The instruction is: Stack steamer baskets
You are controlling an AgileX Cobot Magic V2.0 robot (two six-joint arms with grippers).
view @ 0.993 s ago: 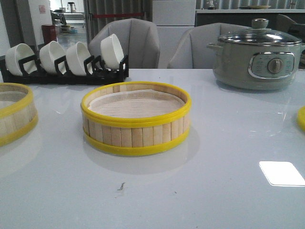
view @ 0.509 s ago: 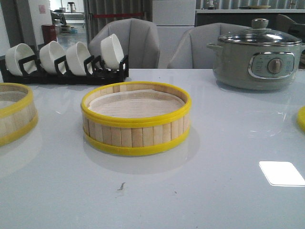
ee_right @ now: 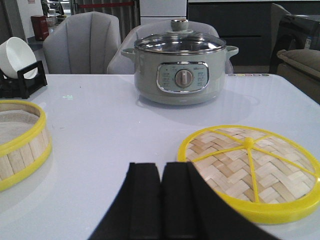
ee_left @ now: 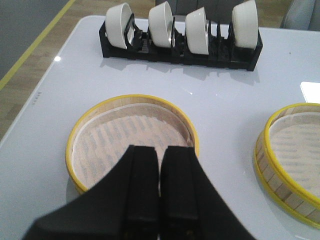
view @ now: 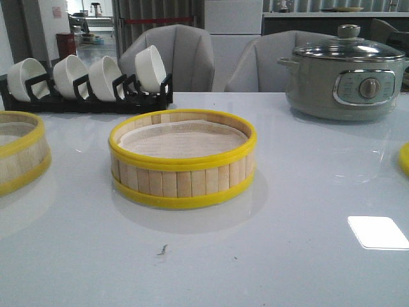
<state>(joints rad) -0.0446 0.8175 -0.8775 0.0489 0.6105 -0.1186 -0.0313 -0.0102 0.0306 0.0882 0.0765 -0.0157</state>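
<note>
No change from the earlier front frames. Centre steamer basket (view: 182, 158) sits mid-table, second steamer basket (view: 21, 150) well apart at the left edge; slat walls, yellow rims, pale liners. Wrist views alone show the grippers: left gripper (ee_left: 160, 172) clenched, empty, above the second basket; right gripper (ee_right: 161, 192) clenched, empty, beside the woven lid (ee_right: 248, 170). Pot (view: 345, 71) and bowl rack (view: 86, 96) at the back.

Glossy white table (view: 287, 256) bearing two steamer baskets (view: 182, 160) (view: 19, 153), bowl rack (view: 86, 99), electric pot (view: 345, 80), woven lid (ee_right: 248, 170).
</note>
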